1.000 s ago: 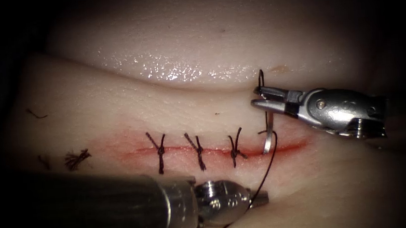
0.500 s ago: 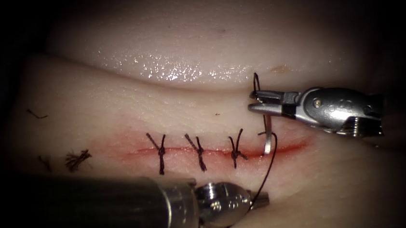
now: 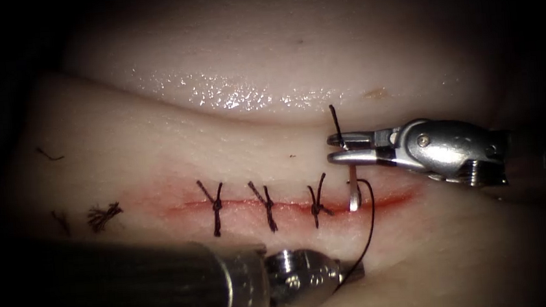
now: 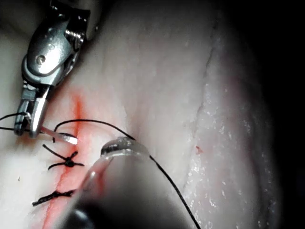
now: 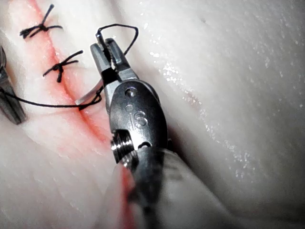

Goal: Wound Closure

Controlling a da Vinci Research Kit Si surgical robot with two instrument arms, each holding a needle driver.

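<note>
Now, needle: your curved needle (image 3: 354,192) stands nearly upright at the right end of the stitched run, its lower end down at the cut (image 3: 393,198), just right of the third knot; whether the tip is buried in the tissue (image 3: 155,150) you cannot tell from the endoscope view.
Right tool: your right needle driver (image 3: 341,149) has its jaws closed on the needle's upper end, where the thread is attached; a small loop of the thread stands up above the jaws.
Thread: the thread (image 3: 370,217) loops out beside the needle, curves down across the near side of the cut and runs to your left tool.
Left tool: your left needle driver (image 3: 354,271) lies low on the near side, its tip at the thread; you cannot tell whether its jaws are open or closed on it.
Stitches: three knotted stitches (image 3: 266,204) cross the cut to the needle's left; red fluid (image 3: 173,207) tints the line.
Loose ends: cut ends of thread (image 3: 102,214) lie on the tissue well left of the stitches.
Risk: held so near its end, the needle could swivel in your jaws if the tissue resists.
Risk: the loop lies close to the needle and could snag if it slackens.
Containers: none at hand.
</note>
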